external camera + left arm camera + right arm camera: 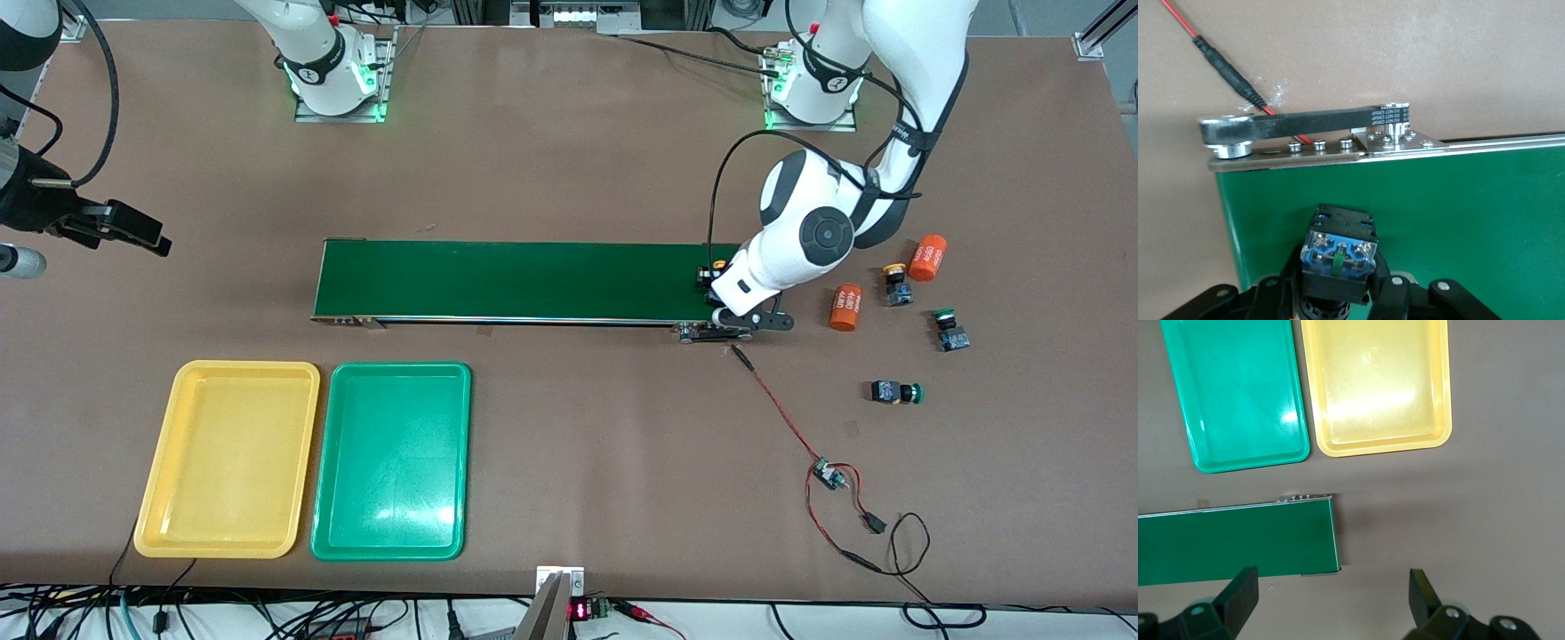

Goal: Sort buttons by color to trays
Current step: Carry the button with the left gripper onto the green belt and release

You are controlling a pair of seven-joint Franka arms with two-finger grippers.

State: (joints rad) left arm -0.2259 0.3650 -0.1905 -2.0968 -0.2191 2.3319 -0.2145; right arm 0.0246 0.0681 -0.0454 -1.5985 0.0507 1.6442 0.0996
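Observation:
My left gripper (pixel 711 277) is shut on a button (pixel 1338 250) with a black-and-blue body, over the end of the dark-green conveyor belt (pixel 516 280) toward the left arm's end. A bit of yellow-orange cap (pixel 719 265) shows at the gripper. In the left wrist view my left gripper (pixel 1338 283) grips the button's body on both sides. One yellow-capped button (pixel 896 283) and two green-capped buttons (pixel 949 327) (pixel 898 391) lie on the table past that belt end. The yellow tray (pixel 227 458) and green tray (pixel 391 462) sit side by side, nearer to the front camera than the belt. My right gripper (pixel 142 229) is open and empty, waiting over the table at the right arm's end.
Two orange cylinders (pixel 846 307) (pixel 927 257) lie among the loose buttons. A red-and-black wire with a small board (pixel 831 476) runs from the belt's motor end toward the front camera. The right wrist view shows both trays (pixel 1238 387) (pixel 1375 380) and the belt's other end (pixel 1231 543).

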